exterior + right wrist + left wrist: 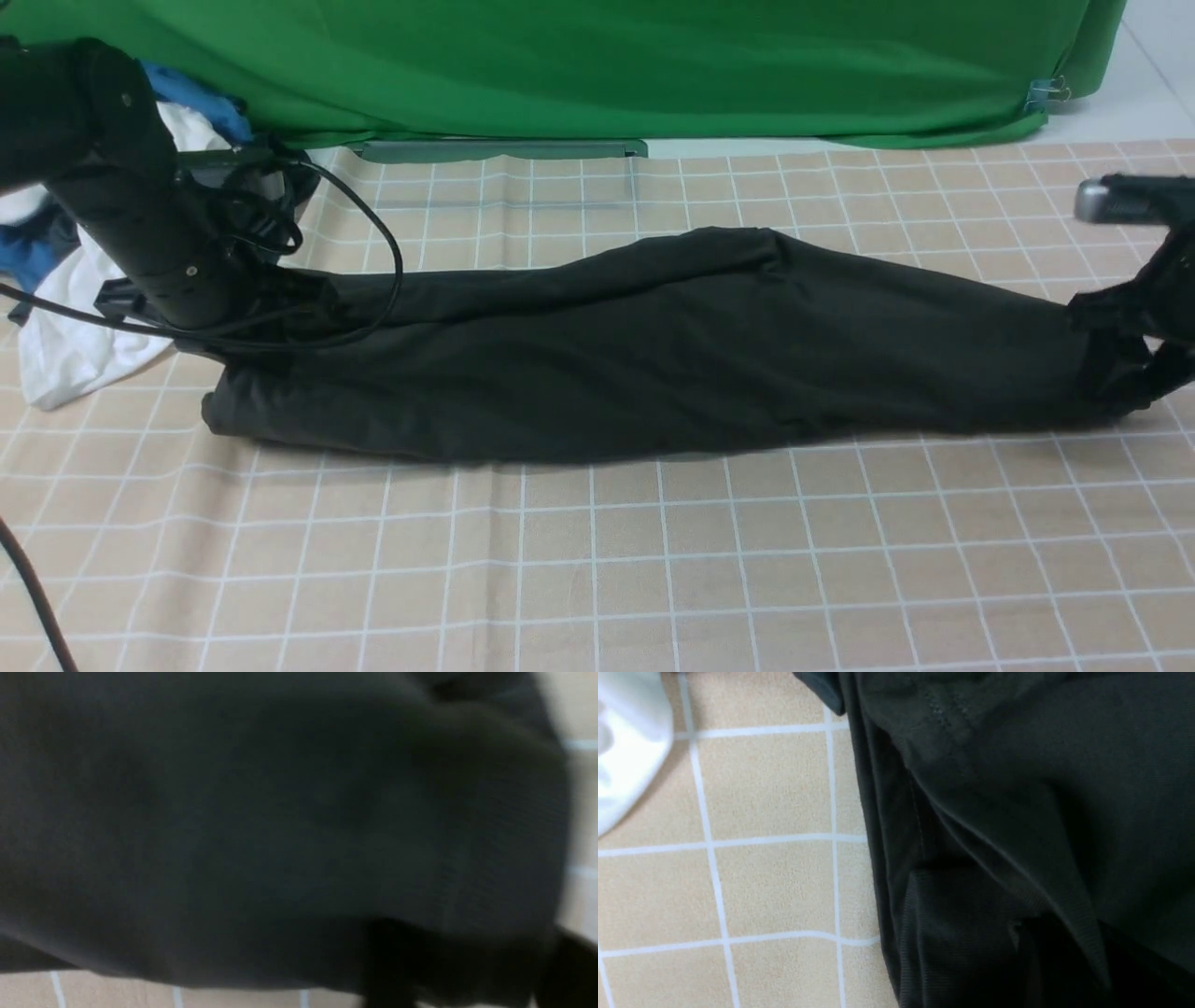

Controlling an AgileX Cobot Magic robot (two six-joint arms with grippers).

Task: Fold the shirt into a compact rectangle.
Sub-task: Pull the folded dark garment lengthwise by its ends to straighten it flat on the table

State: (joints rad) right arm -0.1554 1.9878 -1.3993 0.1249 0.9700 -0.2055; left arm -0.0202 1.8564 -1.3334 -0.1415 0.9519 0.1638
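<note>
Across the lower part of the front view runs a beige tablecloth (597, 560) with a white grid, bare but for a dark cable (28, 597) cutting the lower left corner. Above it, through the middle of the frame, the shirt (653, 355) lies as a long, narrow black band, bunched lengthwise and reaching from centre left almost to the right edge, its surface creased in shallow folds. At its left end the left arm (140, 224) comes down onto the fabric, with a looping black cord (387, 233) hanging beside it. The left gripper is lost against the dark cloth; its jaws are closed, but whether they pinch fabric cannot be made out. At the right edge of the frame the right gripper (1134, 350) meets the shirt's other end; its wrist view is blurred and filled with black cloth, so I cannot tell whether it grips. Further back at the left edge a white garment (65, 355) lies crumpled, with blue cloth (201, 98) behind it. A green backdrop (597, 65) fills the top of the frame.
</note>
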